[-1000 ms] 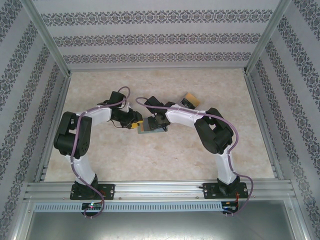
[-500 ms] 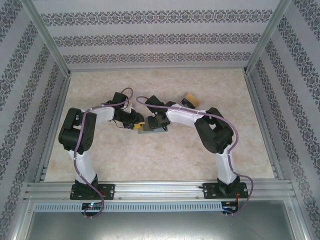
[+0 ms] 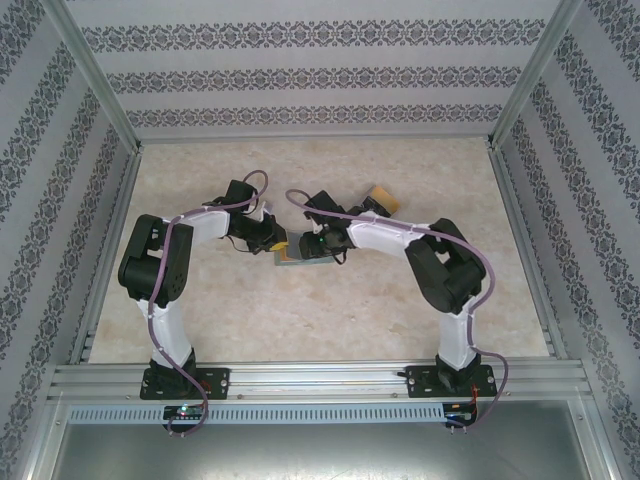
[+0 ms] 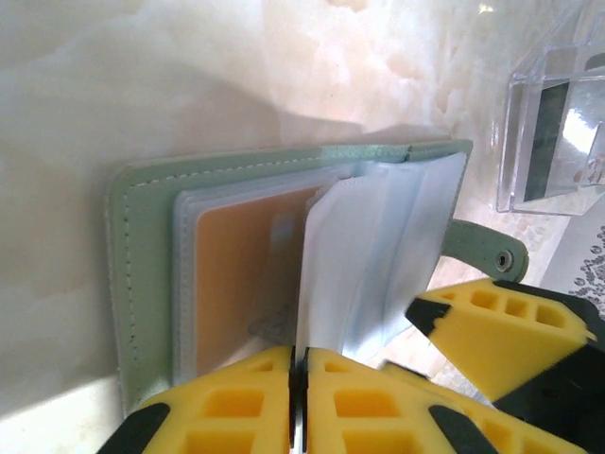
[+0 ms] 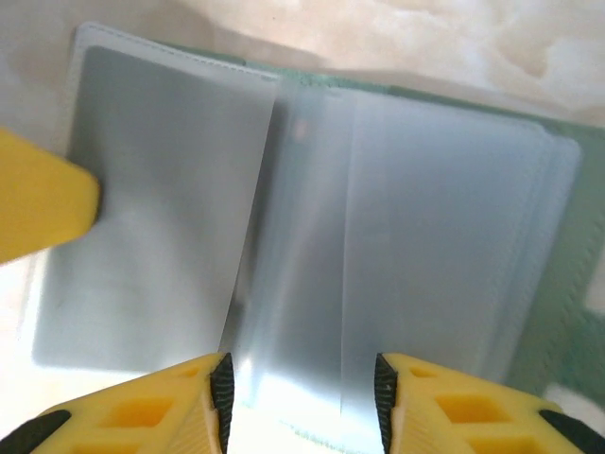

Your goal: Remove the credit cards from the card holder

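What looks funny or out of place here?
One clear sleeve of the open card holder stands up on edge instead of lying flat like the others, because the left gripper pinches it. Nothing looks torn or spilled; the tan-orange card sits straight in its pocket.

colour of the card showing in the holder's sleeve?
The card in the card holder is tan-orange; left wrist view shows it best.

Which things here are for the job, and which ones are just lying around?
For the job:
- card holder, lying open
- tan-orange card, in a clear sleeve of the holder
- left pincer
- right pincer

Just lying about, as far as I can see:
- clear plastic box
- table
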You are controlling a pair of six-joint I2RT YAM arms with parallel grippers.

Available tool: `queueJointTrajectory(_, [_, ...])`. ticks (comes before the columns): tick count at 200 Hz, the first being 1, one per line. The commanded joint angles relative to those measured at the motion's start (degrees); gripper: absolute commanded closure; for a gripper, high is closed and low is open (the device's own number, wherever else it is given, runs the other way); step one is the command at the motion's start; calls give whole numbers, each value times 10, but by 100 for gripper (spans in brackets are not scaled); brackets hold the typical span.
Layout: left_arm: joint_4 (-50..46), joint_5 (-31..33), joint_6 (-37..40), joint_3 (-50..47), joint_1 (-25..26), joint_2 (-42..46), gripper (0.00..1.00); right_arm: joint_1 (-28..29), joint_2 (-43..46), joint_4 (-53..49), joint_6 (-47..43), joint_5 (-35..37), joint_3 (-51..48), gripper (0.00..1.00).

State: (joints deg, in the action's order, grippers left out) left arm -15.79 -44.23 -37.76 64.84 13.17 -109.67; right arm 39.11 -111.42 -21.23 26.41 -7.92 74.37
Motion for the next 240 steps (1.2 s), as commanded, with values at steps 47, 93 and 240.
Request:
queueJointTrajectory(47, [48,-53,-21,22,46,15,63,-45,157,123,53,-10,-121,49])
queueJointTrajectory(93, [72,-54,-51,48,77,-2,48,-67,196,144,76,5,-166,49])
queueJointTrajectory(240, [-1,68,-54,29,59,27,63,-30,99,85,58,-19,-78,74])
